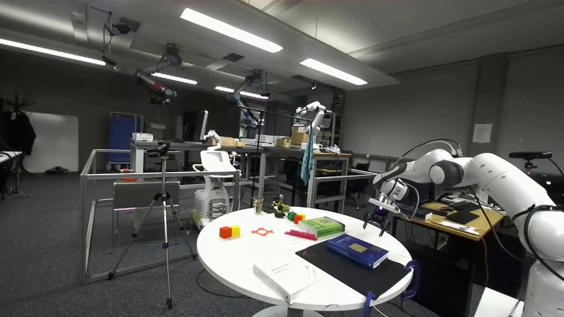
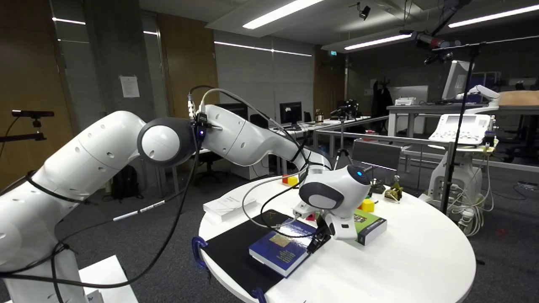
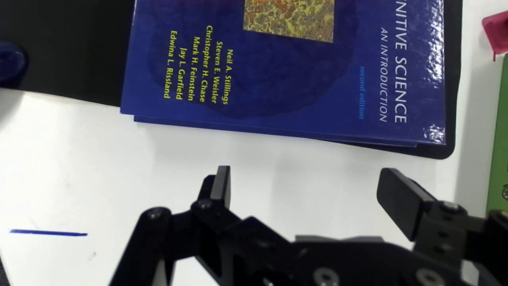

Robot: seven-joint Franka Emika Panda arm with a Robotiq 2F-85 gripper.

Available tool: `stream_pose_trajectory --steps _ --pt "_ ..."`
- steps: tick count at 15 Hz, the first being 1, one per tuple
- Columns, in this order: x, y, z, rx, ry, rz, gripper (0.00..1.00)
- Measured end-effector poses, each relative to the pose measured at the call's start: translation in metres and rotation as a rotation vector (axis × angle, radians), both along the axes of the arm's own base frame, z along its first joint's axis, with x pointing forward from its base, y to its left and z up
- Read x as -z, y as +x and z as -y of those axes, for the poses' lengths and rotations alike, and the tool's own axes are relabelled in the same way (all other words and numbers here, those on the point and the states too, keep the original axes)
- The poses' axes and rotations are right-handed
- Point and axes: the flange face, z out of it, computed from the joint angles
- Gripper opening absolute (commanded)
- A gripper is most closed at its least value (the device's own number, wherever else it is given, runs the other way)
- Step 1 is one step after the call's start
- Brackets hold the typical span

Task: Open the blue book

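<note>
"Three books to count on the round white table (image 1: 233,259)?"

"Three, yes. Look for the blue book (image 3: 278,79) on the black mat (image 2: 229,246), towards the table's rim."

"Opened, or closed?"

"Closed. Lying flat with front cover up; in the wrist view, marked with yellow author names, a white title and a patterned gold panel. Showing a sliver of lower cover, too, along the long edge nearest the gripper (image 3: 305,170)."

"Together or apart, at the fingers (image 3: 221,184)?"

"Apart, widely, with white tabletop visible in between. Hung from the white arm (image 1: 506,174), above the table, and just beside that long edge. Hard to tell exactly how high."

"And the remaining pair of books?"

"Find the green book (image 1: 324,226) near the blue one, with a pinkish-red bar (image 1: 301,235) just beside it. Then the white book (image 1: 287,274), lying flat near the mat as well."

"Any cubes to note?"

"A red cube (image 1: 225,232) and a yellow cube (image 1: 235,230), side by side, well apart from the blue book. Also a small cluster of cubes (image 1: 298,219) near the green book."

"And at the rim?"

"Two blue clamps (image 1: 369,303), both by the mat's edge, visible in both exterior views."
</note>
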Motion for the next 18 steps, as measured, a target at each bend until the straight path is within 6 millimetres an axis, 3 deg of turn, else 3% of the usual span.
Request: stream_pose_trajectory --steps 18 --pt "0.027 0.014 -0.006 0.053 0.044 -0.005 1.00"
